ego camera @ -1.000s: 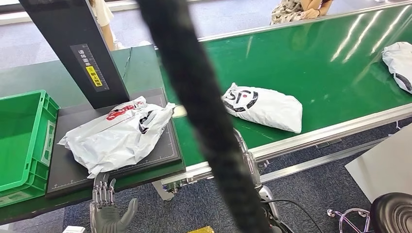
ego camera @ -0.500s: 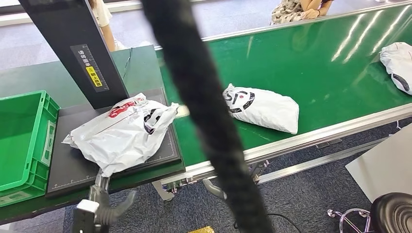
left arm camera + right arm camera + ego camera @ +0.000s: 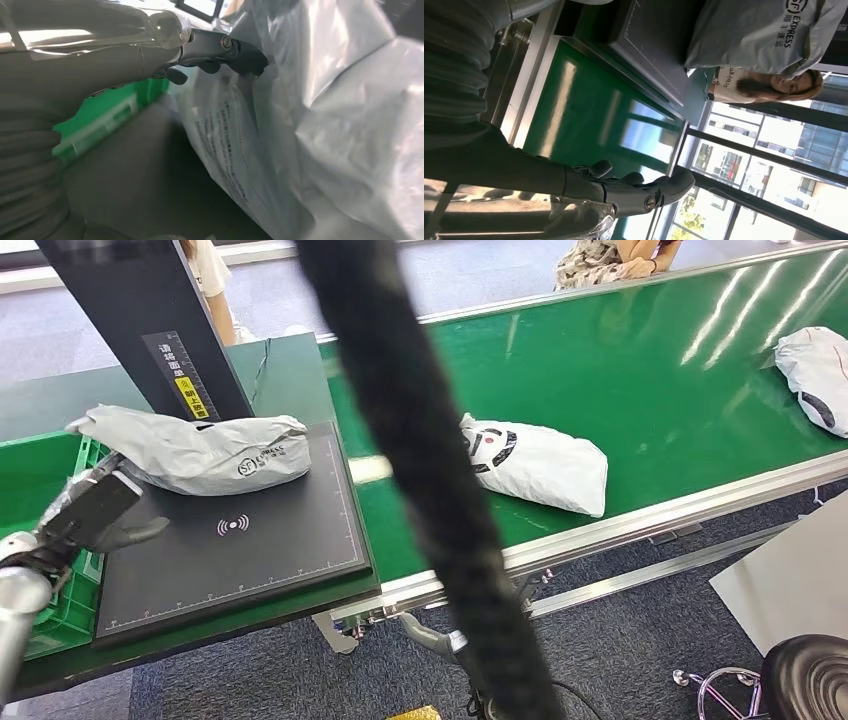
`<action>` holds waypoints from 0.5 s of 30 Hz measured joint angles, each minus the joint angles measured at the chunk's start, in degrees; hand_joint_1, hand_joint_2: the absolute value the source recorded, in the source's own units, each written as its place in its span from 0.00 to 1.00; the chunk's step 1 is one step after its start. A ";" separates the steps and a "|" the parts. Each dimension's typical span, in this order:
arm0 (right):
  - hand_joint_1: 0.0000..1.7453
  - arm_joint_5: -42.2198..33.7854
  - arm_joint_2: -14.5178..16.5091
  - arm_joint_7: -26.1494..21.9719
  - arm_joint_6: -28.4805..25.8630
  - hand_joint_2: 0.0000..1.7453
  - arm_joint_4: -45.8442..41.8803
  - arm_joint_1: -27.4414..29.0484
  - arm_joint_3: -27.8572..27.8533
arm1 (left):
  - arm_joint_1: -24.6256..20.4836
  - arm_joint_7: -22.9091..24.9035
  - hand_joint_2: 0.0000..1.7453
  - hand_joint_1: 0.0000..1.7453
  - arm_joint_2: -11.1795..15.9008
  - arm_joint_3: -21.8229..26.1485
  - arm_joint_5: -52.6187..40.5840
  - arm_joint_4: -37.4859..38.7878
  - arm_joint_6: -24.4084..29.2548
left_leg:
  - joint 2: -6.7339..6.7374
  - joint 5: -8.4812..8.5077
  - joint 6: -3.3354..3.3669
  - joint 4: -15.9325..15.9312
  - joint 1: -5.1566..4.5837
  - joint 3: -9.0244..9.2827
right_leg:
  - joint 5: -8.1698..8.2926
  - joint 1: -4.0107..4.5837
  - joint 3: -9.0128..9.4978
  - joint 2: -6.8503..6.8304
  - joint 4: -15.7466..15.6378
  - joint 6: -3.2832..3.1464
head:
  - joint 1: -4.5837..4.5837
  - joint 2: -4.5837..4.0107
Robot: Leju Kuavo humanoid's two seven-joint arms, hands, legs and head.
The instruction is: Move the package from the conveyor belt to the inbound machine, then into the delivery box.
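Note:
A grey courier package (image 3: pixel 205 452) hangs above the black plate of the inbound machine (image 3: pixel 250 550), its left end over the green delivery box (image 3: pixel 35 480). My left hand (image 3: pixel 88 512) holds it by that left end. The left wrist view shows dark fingers (image 3: pixel 220 50) lying on the crumpled grey package (image 3: pixel 325 125), with the green box (image 3: pixel 110 115) behind. My right hand (image 3: pixel 624 192) hangs low beside the belt frame, fingers apart and holding nothing. From there the package (image 3: pixel 764 35) shows above the machine plate (image 3: pixel 659 50).
A white package (image 3: pixel 535 462) lies on the green conveyor belt (image 3: pixel 650 370) near its front rail, another (image 3: pixel 815 375) at the far right. The machine's black post (image 3: pixel 150 330) rises behind the plate. A thick black cable (image 3: pixel 420 470) crosses the view. People stand beyond the belt.
My left hand came up from below the table edge, took the package off the plate and lifted it left toward the green box, grey side out. The belt packages drifted slightly left.

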 joint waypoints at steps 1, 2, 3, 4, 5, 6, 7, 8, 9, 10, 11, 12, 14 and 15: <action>0.00 0.04 0.17 0.00 0.37 1.00 0.01 -0.06 -0.08 | -2.17 1.15 1.00 0.00 0.44 -0.51 0.00 1.15 -1.69 | 0.00 0.00 0.00 0.00 0.00 -0.02 | 0.00 0.00 -0.02 0.00 0.00 0.00 | 0.00 0.00; 0.00 0.04 0.29 0.00 0.67 1.00 0.03 -0.13 -0.13 | -4.13 2.15 1.00 0.00 0.76 -0.93 0.08 2.10 -3.10 | 0.00 0.00 0.00 0.00 0.00 -0.03 | 0.00 0.00 -0.04 0.00 0.00 0.00 | 0.00 0.00; 0.00 0.00 0.40 0.00 0.97 1.00 0.07 -0.20 -0.17 | -5.91 2.98 1.00 0.00 1.01 -1.26 0.25 2.91 -4.27 | 0.00 0.00 0.00 0.00 0.00 -0.05 | 0.00 0.00 -0.05 0.01 0.00 0.00 | 0.00 0.00; 0.00 -0.13 0.52 0.00 1.26 1.00 0.11 -0.28 -0.22 | -7.59 3.69 1.00 0.00 1.25 -1.54 0.58 3.64 -5.26 | 0.00 0.00 0.00 0.00 0.00 -0.06 | 0.00 0.00 -0.05 0.01 0.00 0.00 | 0.00 0.00; 0.00 -0.27 0.64 0.00 1.54 1.00 0.15 -0.35 -0.28 | -9.03 4.16 1.00 0.00 1.40 -1.73 1.02 4.25 -5.96 | 0.00 0.00 0.00 0.00 -0.01 -0.07 | 0.00 0.00 -0.06 0.01 0.00 0.00 | 0.00 0.00; 0.00 -0.42 0.79 0.00 1.84 1.00 0.18 -0.42 -0.35 | -10.21 4.47 1.00 0.00 1.53 -1.85 1.63 4.73 -6.45 | 0.00 0.00 0.00 0.00 -0.01 -0.07 | 0.00 -0.01 -0.06 0.01 0.00 0.00 | 0.00 0.00; 0.00 -0.53 0.95 0.00 2.12 1.00 0.20 -0.49 -0.44 | -11.12 4.64 1.00 0.00 1.64 -1.93 2.36 5.07 -6.72 | 0.00 -0.01 0.00 0.00 -0.01 -0.07 | 0.00 -0.01 -0.06 0.01 0.00 0.00 | 0.00 0.00; 0.00 -0.53 1.12 0.00 2.38 1.00 0.22 -0.57 -0.53 | -11.73 4.72 1.00 0.00 1.72 -1.98 3.05 5.34 -6.85 | 0.00 -0.01 0.00 0.00 -0.01 -0.07 | 0.00 -0.01 -0.06 0.01 0.00 0.00 | 0.00 0.00; 0.00 -0.48 1.29 0.00 2.59 1.00 0.23 -0.65 -0.62 | -12.10 4.72 1.00 0.00 1.76 -2.03 3.68 5.54 -6.90 | 0.00 -0.01 0.00 0.00 -0.01 -0.07 | 0.00 -0.01 -0.06 0.01 0.00 0.00 | 0.00 0.00; 0.00 -0.38 1.49 0.00 2.81 1.00 0.24 -0.73 -0.70 | -12.29 4.54 1.00 0.00 1.79 -2.08 4.21 5.72 -6.96 | 0.00 -0.01 0.00 0.00 -0.01 -0.07 | 0.00 0.00 -0.06 0.01 0.00 0.00 | 0.00 0.00; 0.00 -0.21 1.68 0.00 3.01 1.00 0.25 -0.82 -0.80 | -12.38 4.22 1.00 0.00 1.83 -2.14 4.68 5.87 -7.05 | 0.00 -0.01 0.00 0.00 -0.01 -0.07 | 0.00 0.00 -0.06 0.01 0.00 0.00 | 0.00 0.00; 0.00 0.01 1.86 0.00 3.19 1.00 0.26 -0.93 -0.92 | -12.40 3.75 1.00 0.00 1.90 -2.20 5.09 5.98 -7.24 | 0.00 -0.01 0.00 0.00 0.00 -0.07 | 0.00 0.00 -0.06 0.01 0.00 0.00 | 0.00 0.00; 0.00 0.43 2.15 0.00 3.44 1.00 0.34 -1.20 -1.18 | -12.41 2.78 1.00 0.00 2.11 -2.32 5.83 6.12 -7.79 | 0.00 0.00 0.00 -0.01 0.00 -0.07 | 0.00 0.00 -0.06 0.01 0.00 0.00 | 0.00 0.00; 0.00 0.56 2.25 0.00 3.49 1.00 0.42 -1.36 -1.30 | -12.41 2.45 1.00 0.00 2.22 -2.37 6.20 6.15 -8.08 | 0.00 0.00 0.00 -0.01 0.00 -0.07 | 0.00 0.00 -0.06 0.01 0.00 0.00 | 0.01 0.00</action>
